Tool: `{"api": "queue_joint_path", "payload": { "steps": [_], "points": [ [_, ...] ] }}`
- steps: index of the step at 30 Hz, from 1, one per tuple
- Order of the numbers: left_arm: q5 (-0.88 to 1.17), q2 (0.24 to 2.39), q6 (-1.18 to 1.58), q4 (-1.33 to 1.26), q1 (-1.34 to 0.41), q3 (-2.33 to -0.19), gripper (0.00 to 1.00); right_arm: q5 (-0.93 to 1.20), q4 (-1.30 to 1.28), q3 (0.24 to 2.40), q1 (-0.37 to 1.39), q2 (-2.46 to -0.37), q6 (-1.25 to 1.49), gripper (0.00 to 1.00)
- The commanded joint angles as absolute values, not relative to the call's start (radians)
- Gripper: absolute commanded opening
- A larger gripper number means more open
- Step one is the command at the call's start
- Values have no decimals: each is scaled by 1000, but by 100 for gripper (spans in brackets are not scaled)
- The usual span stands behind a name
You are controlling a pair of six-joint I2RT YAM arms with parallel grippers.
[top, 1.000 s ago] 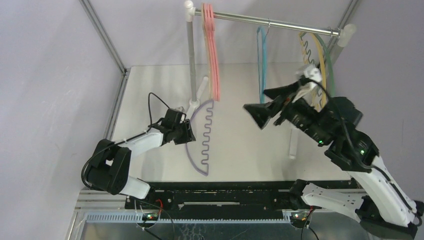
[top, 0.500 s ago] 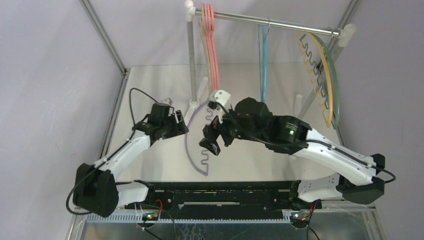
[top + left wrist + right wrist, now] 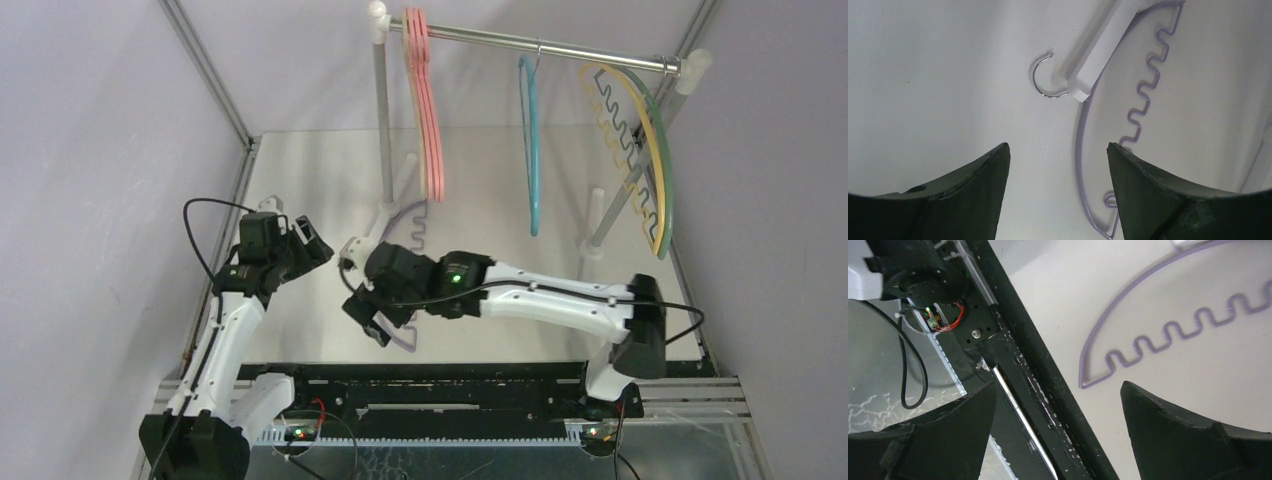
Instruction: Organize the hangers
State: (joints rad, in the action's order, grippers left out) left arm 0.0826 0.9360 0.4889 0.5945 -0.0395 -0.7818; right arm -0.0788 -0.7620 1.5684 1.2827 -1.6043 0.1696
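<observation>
- Step in hand: fetching the last loose hanger. Pink hangers [image 3: 428, 120], blue hanger [image 3: 530, 150] and yellow and green hangers [image 3: 662, 175] already hang on the rail [image 3: 560, 47].
- Purple hanger [image 3: 417, 232] lies flat on the table [image 3: 500, 215], wavy bar toward the right. Its metal hook [image 3: 1040, 82] pokes out beside the white rack foot [image 3: 1100, 55], which crosses the arc there; I judge the hanger partly pinned under it.
- Right gripper [image 3: 372, 322]: jaws spread, nothing between them. It hovers over the hanger's near end, right by the black base frame [image 3: 1013, 335]. The wrist view shows that end's corner [image 3: 1087, 377] just ahead of the fingers.
- Left gripper [image 3: 318, 247]: jaws apart, empty, off to the left of the hanger, looking at hook and arc.
- Next move, my estimate: lower the right gripper onto the thin arc near that corner, close, then slide the hanger clear of the foot before lifting.
- Risk: thin plastic lying flat gives the fingertips little to catch.
</observation>
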Motion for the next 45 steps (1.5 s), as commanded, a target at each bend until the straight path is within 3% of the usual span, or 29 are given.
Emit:
{"api": "queue_joint_path", "payload": {
  "steps": [1,13,18,21,31,42,44,45],
  "points": [
    [129,875,438,627,3,-815,77,-61,-726,1627,1304,-1673,242,100],
    [216,743,465,638,33,-774,76,-178,-800,1860,1233,-2090,452,87],
    [231,694,471,664,33,-775,76,-198,-837,1971,1193,-2217,521,75],
    [234,676,471,678,33,-775,76,-202,-838,1982,1167,-2252,550,71],
    [87,704,430,698,59,-799,76,-152,-784,1974,1092,-2299,519,69],
    [107,760,466,636,106,-779,76,-94,-793,2014,1087,-2383,479,67],
    [118,762,477,621,107,-766,76,-113,-803,2017,1090,-2403,475,61],
    [123,761,482,614,108,-760,76,-123,-811,2014,1093,-2410,473,53]
  ]
}}
